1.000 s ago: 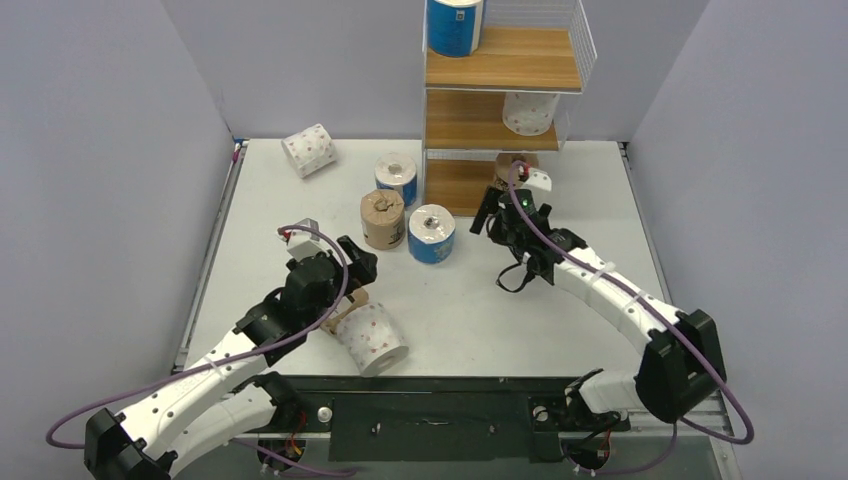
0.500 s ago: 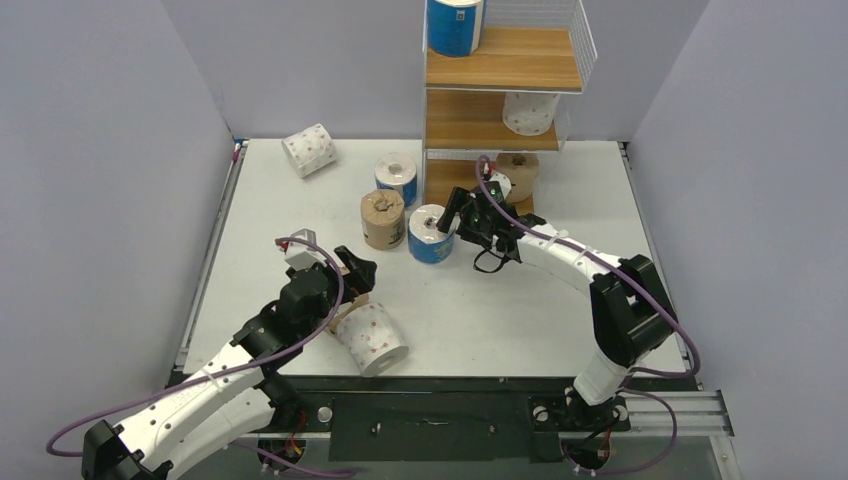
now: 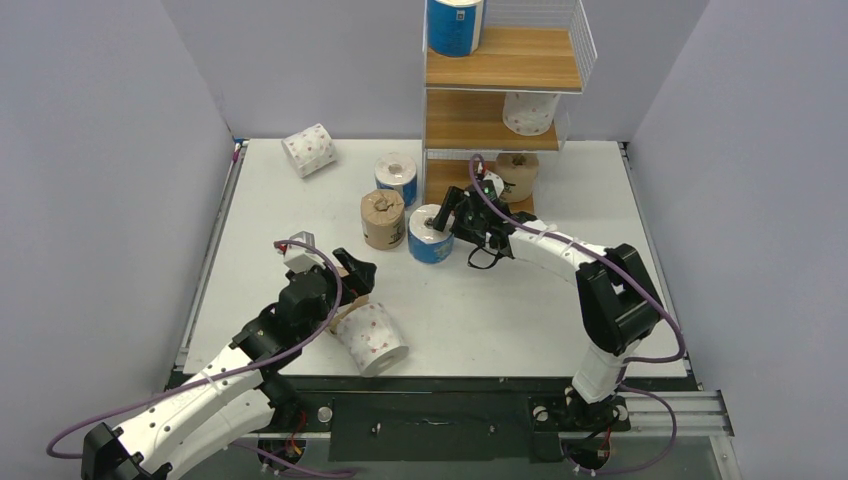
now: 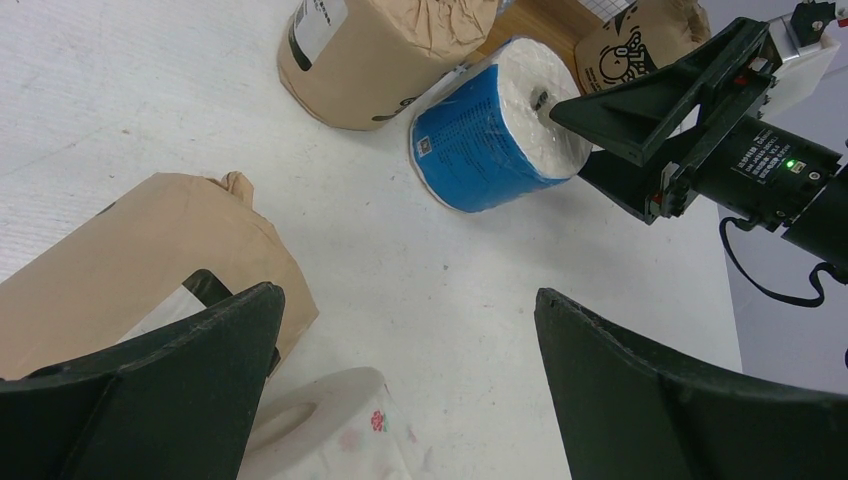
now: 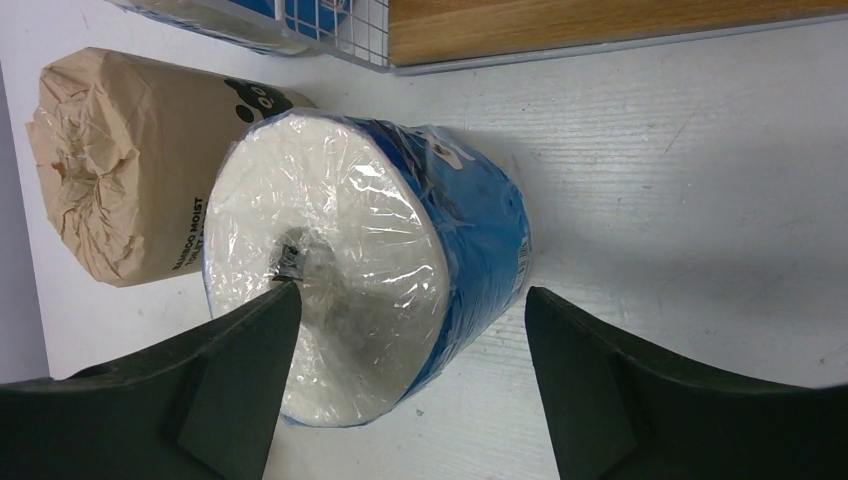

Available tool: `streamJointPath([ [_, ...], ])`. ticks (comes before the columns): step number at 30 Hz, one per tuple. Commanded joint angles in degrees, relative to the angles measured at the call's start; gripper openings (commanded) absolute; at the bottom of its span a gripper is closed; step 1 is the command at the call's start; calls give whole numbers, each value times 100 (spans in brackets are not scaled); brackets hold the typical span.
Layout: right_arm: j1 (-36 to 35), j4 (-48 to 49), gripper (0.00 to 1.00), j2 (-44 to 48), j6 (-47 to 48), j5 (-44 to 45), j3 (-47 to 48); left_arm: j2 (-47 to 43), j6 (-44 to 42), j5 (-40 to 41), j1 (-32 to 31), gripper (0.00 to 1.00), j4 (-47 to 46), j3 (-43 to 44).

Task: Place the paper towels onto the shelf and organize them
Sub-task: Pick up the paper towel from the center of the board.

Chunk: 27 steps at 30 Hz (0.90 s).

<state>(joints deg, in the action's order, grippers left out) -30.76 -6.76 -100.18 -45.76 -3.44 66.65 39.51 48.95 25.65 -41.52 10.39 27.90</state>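
Right claw (image 5: 410,300): your jaws stand wide and straddle the upright blue roll (image 5: 400,260) at frame centre, one finger over its core, the other just beside its wrapped side; the roll is not clamped. Left claw (image 4: 400,330): wide open and holding nothing, with a lying brown roll (image 4: 130,260) at lower left and a white dotted roll (image 4: 330,430) at the bottom edge. In the top view, the shelf (image 3: 520,60) stands at upper centre of the counter (image 3: 500,310), one roll on each tier.
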Motion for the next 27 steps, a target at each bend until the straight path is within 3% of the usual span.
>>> streamJointPath([
  [1, 29, 199, 76, -63, -44, 72, 225, -23, 87, -57, 33, 96, -231, 12],
  [14, 26, 272, 64, -221, -118, 79, 156, 74, 216, -175, 37, 96, -213, 57],
  [24, 24, 196, 61, -476, -124, 45, 170, 170, 350, -333, 35, 97, -239, 31],
  [27, 25, 196, 55, -447, -114, 56, 123, 169, 353, -337, 33, 97, -251, 36],
])
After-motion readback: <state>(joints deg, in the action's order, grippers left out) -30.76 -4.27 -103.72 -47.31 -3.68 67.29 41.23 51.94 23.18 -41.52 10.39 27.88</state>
